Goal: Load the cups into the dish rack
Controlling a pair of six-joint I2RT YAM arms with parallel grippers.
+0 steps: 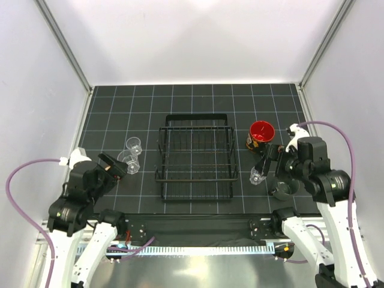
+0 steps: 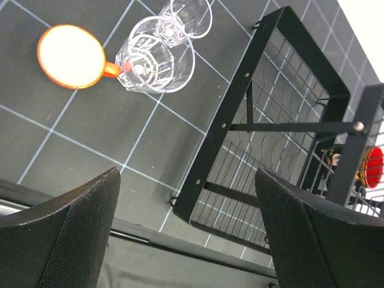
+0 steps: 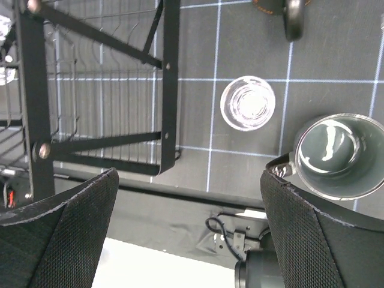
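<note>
The black wire dish rack (image 1: 195,157) stands mid-mat with nothing in it. Left of it stand two clear cups (image 1: 133,144) (image 1: 129,161). In the left wrist view they (image 2: 157,62) (image 2: 191,15) stand beside the small orange cup (image 2: 71,56). My left gripper (image 1: 114,163) is open and empty, just left of them. Right of the rack are the red-inside mug (image 1: 261,133), a clear cup (image 1: 256,176) and the grey-green cup (image 1: 283,187). My right gripper (image 1: 267,161) is open and empty above them. The right wrist view shows the clear cup (image 3: 248,102) and the grey-green cup (image 3: 336,156).
The black gridded mat (image 1: 198,102) is walled by white panels at the back and both sides. The arm bases and a metal rail (image 1: 198,246) line the near edge. A cable and bracket (image 3: 231,234) sit below the mat's front edge.
</note>
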